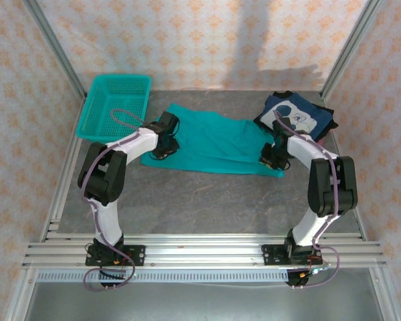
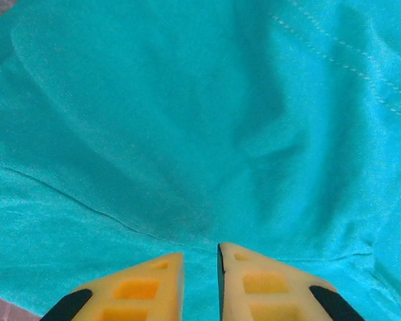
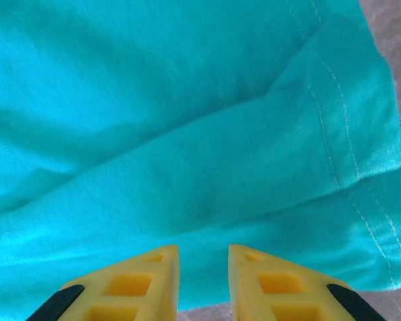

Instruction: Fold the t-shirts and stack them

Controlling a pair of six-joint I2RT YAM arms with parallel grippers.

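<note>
- You're mid-fold on the teal t-shirt. It lies spread just right of the mesh basket, lightly creased.
- Your left gripper is over the shirt's basket-side end.
- Your right gripper is at the end away from the basket, with the fingers slightly apart. I can't tell whether it grips.
- Next, probably lift both ends evenly and fold them over.
- The folded navy t-shirt lies farthest from the basket.

Left hand, right hand: nearly closed

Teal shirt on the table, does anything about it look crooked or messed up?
Nothing torn or spilled. The teal t-shirt lies slanted across the table, its left end farther back, with loose creases. The navy t-shirt is folded, but sits turned at an angle to the table's edges.
</note>
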